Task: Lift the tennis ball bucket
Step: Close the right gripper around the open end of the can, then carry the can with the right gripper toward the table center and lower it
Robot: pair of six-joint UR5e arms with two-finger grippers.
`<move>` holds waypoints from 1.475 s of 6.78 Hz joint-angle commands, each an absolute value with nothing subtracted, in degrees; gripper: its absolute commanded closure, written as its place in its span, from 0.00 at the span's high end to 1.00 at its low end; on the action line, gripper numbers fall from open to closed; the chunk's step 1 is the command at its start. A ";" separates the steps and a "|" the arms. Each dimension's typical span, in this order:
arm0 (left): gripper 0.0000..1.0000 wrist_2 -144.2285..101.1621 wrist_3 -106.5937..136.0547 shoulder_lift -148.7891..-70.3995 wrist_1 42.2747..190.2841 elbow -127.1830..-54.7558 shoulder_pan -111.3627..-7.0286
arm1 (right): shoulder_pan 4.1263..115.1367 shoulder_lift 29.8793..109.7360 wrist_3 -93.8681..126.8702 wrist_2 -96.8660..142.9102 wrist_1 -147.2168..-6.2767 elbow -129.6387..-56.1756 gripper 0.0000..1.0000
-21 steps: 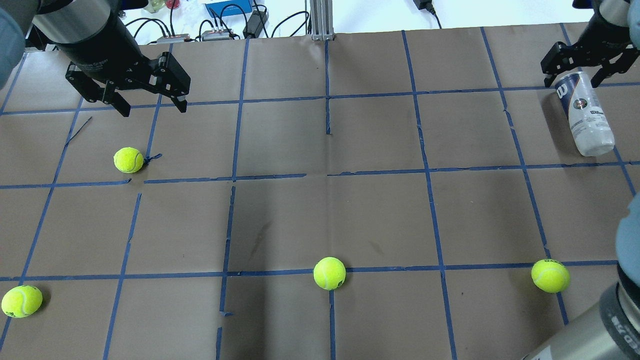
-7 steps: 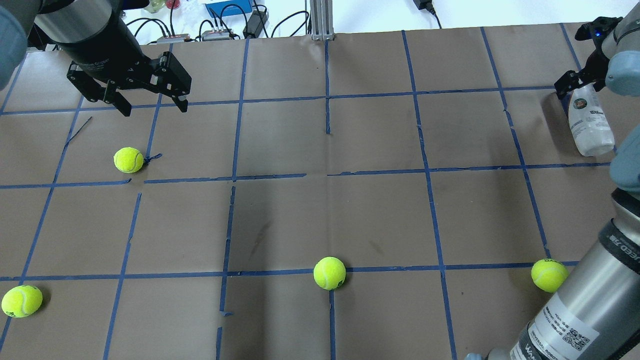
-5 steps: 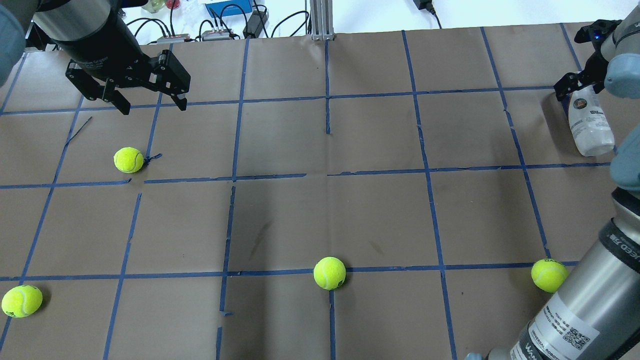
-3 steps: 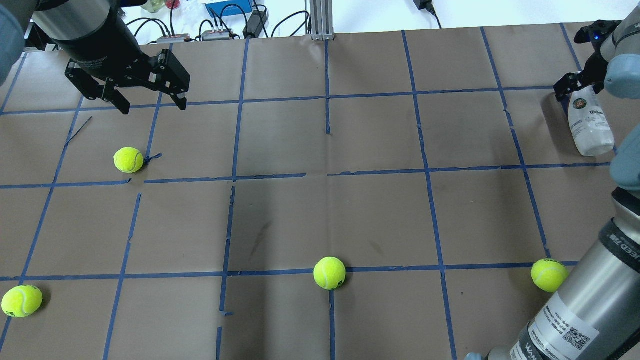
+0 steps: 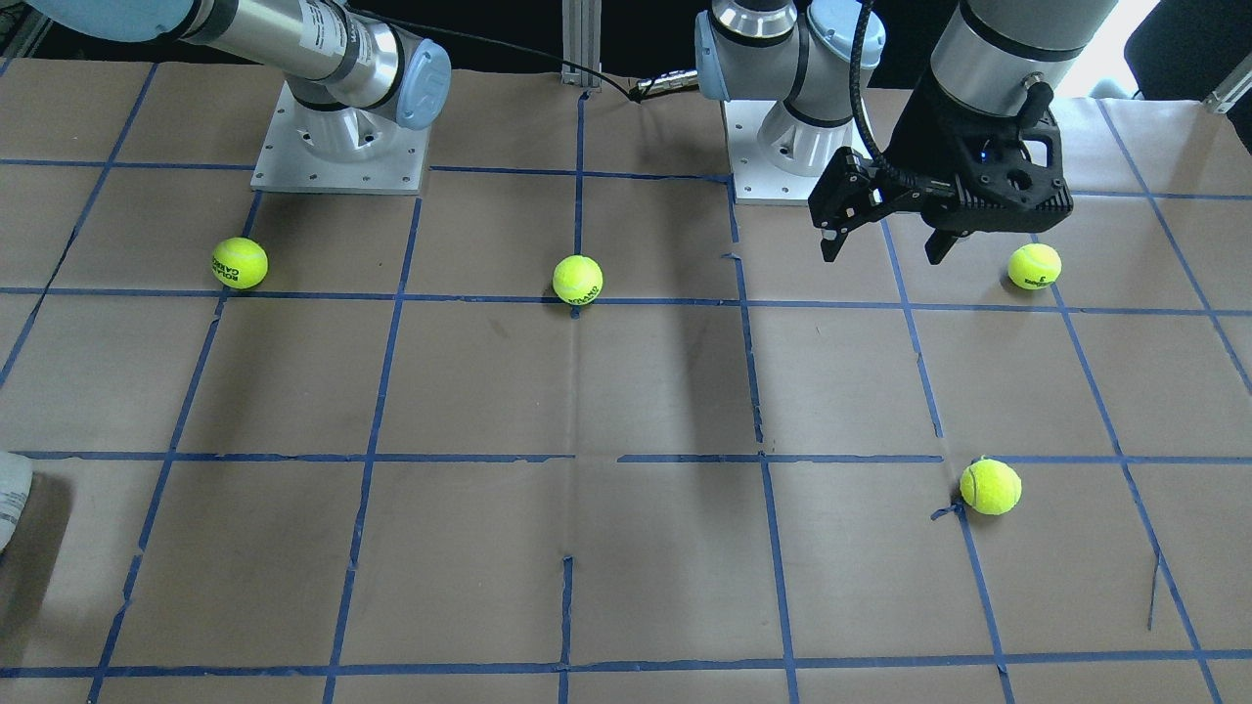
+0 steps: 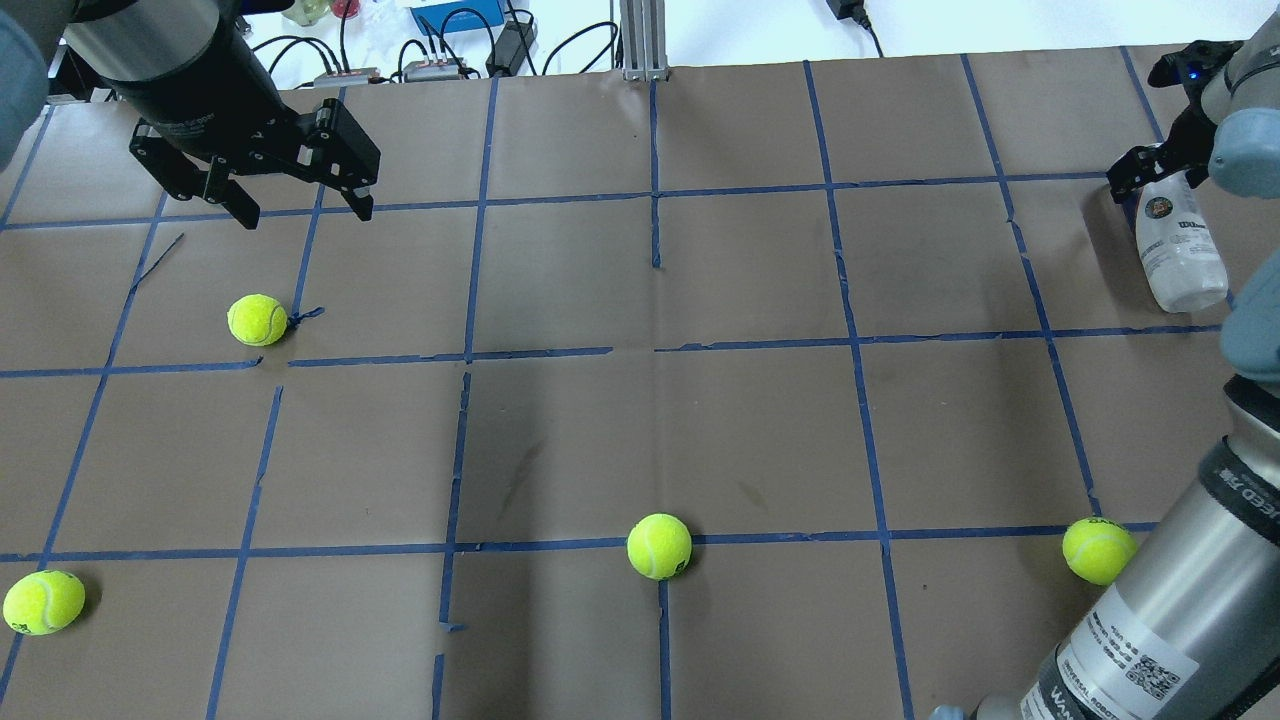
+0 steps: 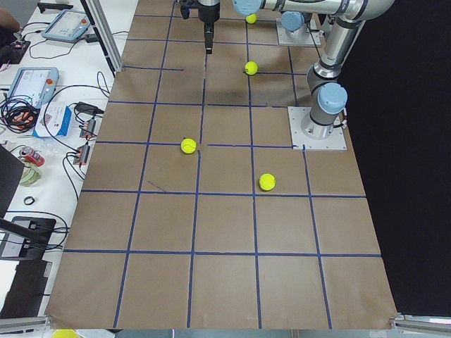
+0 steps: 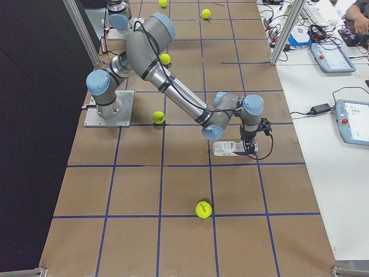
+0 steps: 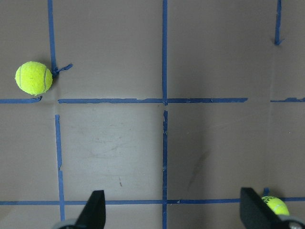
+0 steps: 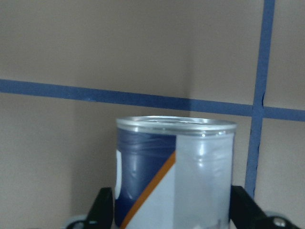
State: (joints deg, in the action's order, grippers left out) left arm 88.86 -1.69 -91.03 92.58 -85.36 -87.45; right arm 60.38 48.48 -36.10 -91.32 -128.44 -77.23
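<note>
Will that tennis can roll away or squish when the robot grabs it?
The can lies on its side and is round, so a nudge would probably roll it. No yellow shows through its clear part, so it is likely empty and light. Its smooth plastic might dent or slip between the fingers beside it.

"Wilson" on tennis ball bucket (image 6: 1180, 252); "UNIVERSAL ROBOTS" on rt arm (image 6: 1170, 600)
</note>
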 commanded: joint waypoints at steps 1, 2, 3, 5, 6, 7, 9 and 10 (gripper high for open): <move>1.00 88.86 -1.76 -90.97 92.55 -85.43 -87.45 | 60.38 51.05 -36.21 -91.41 -125.01 -77.43 0.51; 1.00 88.86 -1.76 -90.97 92.55 -85.52 -87.45 | 60.82 53.85 -37.17 -89.93 -122.37 -77.52 0.48; 1.00 88.86 -1.76 -90.97 92.55 -85.52 -87.45 | 61.17 55.88 -41.27 -83.82 -118.86 -78.13 0.47; 1.00 88.86 -1.76 -90.97 92.55 -85.61 -87.45 | 66.06 58.43 -50.66 -78.67 -117.77 -79.54 0.47; 1.00 88.77 -1.76 -90.97 92.55 -85.52 -87.45 | 71.75 59.75 -52.19 -78.66 -117.95 -79.72 0.47; 1.00 88.77 -1.76 -91.05 92.55 -85.43 -87.36 | 79.55 60.72 -52.90 -78.75 -118.04 -80.33 0.48; 1.00 88.77 -1.76 -91.05 92.55 -85.17 -87.36 | 96.25 59.43 -52.82 -79.63 -127.46 -83.65 0.49; 1.00 88.77 -1.76 -91.05 92.55 -85.34 -87.45 | 103.29 57.59 -52.91 -79.63 -137.45 -87.85 0.49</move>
State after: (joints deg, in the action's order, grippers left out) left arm 88.77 -1.76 -91.05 92.55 -85.28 -87.38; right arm 94.58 59.33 -52.81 -79.53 -127.78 -83.90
